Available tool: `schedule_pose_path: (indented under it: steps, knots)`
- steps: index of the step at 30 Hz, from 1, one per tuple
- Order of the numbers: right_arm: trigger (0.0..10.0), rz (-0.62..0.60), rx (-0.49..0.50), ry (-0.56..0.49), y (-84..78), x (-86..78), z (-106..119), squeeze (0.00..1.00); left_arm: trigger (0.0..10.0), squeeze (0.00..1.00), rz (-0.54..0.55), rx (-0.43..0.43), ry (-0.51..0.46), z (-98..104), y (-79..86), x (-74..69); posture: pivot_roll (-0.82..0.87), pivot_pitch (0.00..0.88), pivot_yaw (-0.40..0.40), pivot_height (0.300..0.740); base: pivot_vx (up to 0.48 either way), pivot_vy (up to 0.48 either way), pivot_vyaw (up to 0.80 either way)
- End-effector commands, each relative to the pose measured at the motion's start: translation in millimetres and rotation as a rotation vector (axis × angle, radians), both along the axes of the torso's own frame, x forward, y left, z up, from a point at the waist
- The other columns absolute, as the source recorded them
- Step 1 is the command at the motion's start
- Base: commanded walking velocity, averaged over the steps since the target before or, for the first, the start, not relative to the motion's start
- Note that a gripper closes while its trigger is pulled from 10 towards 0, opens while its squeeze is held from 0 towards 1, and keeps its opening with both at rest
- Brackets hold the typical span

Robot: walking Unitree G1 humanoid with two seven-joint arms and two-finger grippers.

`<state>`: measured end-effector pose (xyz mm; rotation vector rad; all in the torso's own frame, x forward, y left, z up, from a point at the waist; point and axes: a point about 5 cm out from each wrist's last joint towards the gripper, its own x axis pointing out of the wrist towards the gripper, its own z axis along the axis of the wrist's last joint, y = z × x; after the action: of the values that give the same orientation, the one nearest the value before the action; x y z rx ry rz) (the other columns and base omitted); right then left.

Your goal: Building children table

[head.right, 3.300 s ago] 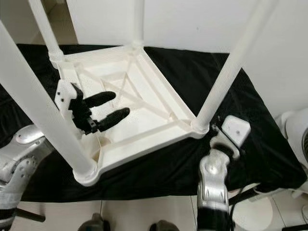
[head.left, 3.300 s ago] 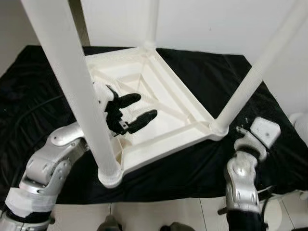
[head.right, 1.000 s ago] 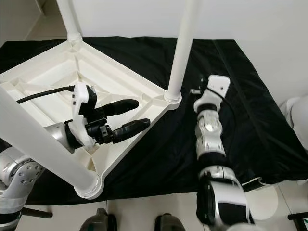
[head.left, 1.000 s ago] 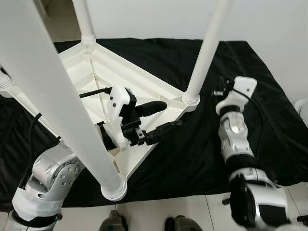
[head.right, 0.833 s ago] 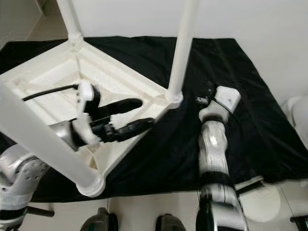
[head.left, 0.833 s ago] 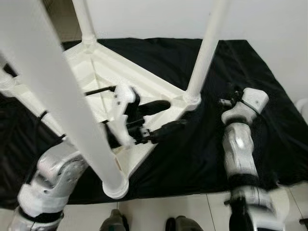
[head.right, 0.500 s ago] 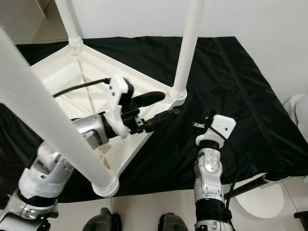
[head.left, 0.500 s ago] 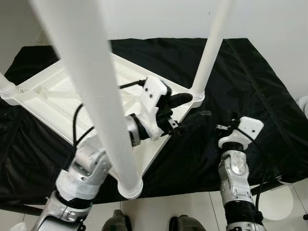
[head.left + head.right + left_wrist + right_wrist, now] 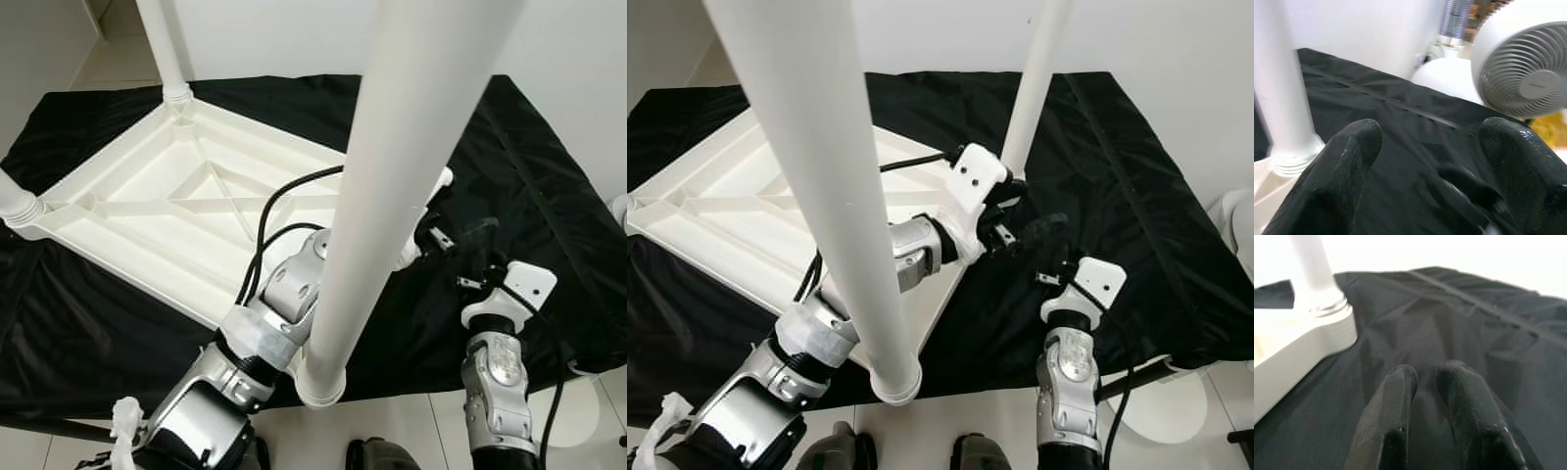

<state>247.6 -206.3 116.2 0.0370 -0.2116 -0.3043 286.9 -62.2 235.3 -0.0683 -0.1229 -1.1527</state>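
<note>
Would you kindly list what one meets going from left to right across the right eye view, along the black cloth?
Upturned white table top → near table leg → left pincer → right arm's wrist → black cloth → white fan at the edge.

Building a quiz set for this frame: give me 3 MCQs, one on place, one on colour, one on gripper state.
1. Where does the upside-down white table lie?
A. on a black cloth
B. on bare floor tiles
C. on a wooden bench

2. What colour are the table legs?
A. grey
B. white
C. blue

3. How do the left gripper's fingers stand?
A. shut on a leg
B. shut on the cloth
C. open, holding nothing

Answers:
1. A, the black cloth spreads under the whole table.
2. B, every leg is white like the top.
3. C, the left wrist view shows a wide gap with just cloth and the right gripper's fingers seen between the fingers.
</note>
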Motion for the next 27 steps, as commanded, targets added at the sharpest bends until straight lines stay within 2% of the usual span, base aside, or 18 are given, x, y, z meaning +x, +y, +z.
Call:
schedule_pose_path:
  steps: [1,3,6,7,9,10,11,12,13,14,19,20,21,22,23,24,26,27]
  knots:
    - [10.0,0.001,0.011,0.025,3.2,-3.2,-4.7,0.0,10.0,0.0,0.082,-0.013,-0.008,4.5,-2.6,3.0,-0.03,0.11,0.06,0.74,0.0,0.0,0.0]
    - [10.0,0.009,0.014,0.039,6.3,-7.3,-7.3,0.0,10.0,0.0,0.074,-0.019,-0.023,6.2,0.9,5.9,-0.03,0.108,0.06,0.74,0.0,0.0,0.0]
    - [10.0,0.06,0.006,0.063,13.5,-14.6,-9.4,0.0,10.0,0.0,0.027,-0.031,-0.061,4.9,24.1,12.9,-0.02,0.103,0.057,0.74,0.0,0.0,0.0]
    - [10.0,0.06,0.006,0.063,13.5,-14.6,-9.4,0.0,10.0,0.0,0.027,-0.031,-0.061,4.9,24.1,12.9,-0.02,0.103,0.057,0.74,0.0,0.0,0.0]
    - [10.0,0.102,0.01,0.059,17.2,-18.2,-8.4,0.0,10.0,0.0,-0.001,-0.03,-0.071,3.6,39.0,14.3,-0.02,0.097,0.053,0.74,0.0,0.0,0.0]
    - [10.0,0.102,0.01,0.059,17.2,-18.2,-8.4,0.0,10.0,0.0,-0.001,-0.03,-0.071,3.6,39.0,14.3,-0.02,0.097,0.053,0.74,0.0,0.0,0.0]
    - [10.0,0.12,0.008,0.06,18.9,-20.4,-7.1,0.0,10.0,0.0,-0.039,-0.044,-0.078,5.4,48.2,13.0,-0.01,0.096,0.052,0.74,0.0,0.0,0.0]
    - [10.0,0.12,0.008,0.06,18.9,-20.4,-7.1,0.0,10.0,0.0,-0.039,-0.044,-0.078,5.4,48.2,13.0,-0.01,0.096,0.052,0.74,0.0,0.0,0.0]
    - [10.0,0.149,0.005,0.06,21.0,-23.1,-4.7,0.0,10.0,0.0,-0.122,-0.067,-0.094,8.7,65.0,6.3,-0.01,0.087,0.048,0.74,0.0,0.0,0.0]
    - [10.0,0.163,0.005,0.06,22.0,-24.1,-3.5,0.0,10.0,0.0,-0.162,-0.06,-0.086,7.4,72.2,2.4,-0.01,0.085,0.048,0.74,0.0,0.0,0.0]
    - [10.0,0.185,0.002,0.061,23.5,-26.0,-2.1,0.0,10.0,0.0,-0.229,-0.04,-0.049,1.8,82.4,-5.9,-0.01,0.079,0.047,0.74,0.0,0.0,0.0]
    - [10.0,0.187,-0.003,0.061,23.3,-26.3,-1.7,0.0,10.0,0.0,-0.247,-0.033,-0.057,-1.1,86.7,-9.9,-0.01,0.071,0.049,0.74,0.0,0.0,0.0]
    - [10.0,0.191,0.001,0.062,23.1,-27.0,-1.3,0.0,10.0,0.0,-0.223,0.033,-0.058,-15.4,100.8,-9.6,-0.01,0.061,0.049,0.74,0.0,0.0,0.0]
    - [10.0,0.191,0.001,0.062,23.1,-27.0,-1.3,0.0,10.0,0.0,-0.223,0.033,-0.058,-15.4,100.8,-9.6,-0.01,0.061,0.049,0.74,0.0,0.0,0.0]
    - [10.0,0.193,0.0,0.063,22.8,-27.3,-1.1,0.0,10.0,0.0,-0.214,0.085,-0.076,-26.0,113.5,-10.9,0.0,0.057,0.046,0.74,0.0,0.0,0.0]
    - [10.0,0.193,0.0,0.063,22.8,-27.3,-1.1,0.0,10.0,0.0,-0.214,0.085,-0.076,-26.0,113.5,-10.9,0.0,0.057,0.046,0.74,0.0,0.0,0.0]
    - [10.0,0.201,0.0,0.068,23.6,-27.3,-1.3,0.0,10.0,0.0,-0.259,0.162,-0.063,-41.2,140.7,-18.0,0.0,0.046,0.042,0.74,0.0,0.0,0.0]
    - [10.0,0.201,0.0,0.068,23.6,-27.3,-1.3,0.0,10.0,0.0,-0.259,0.162,-0.063,-41.2,140.7,-18.0,0.0,0.046,0.042,0.74,0.0,0.0,0.0]
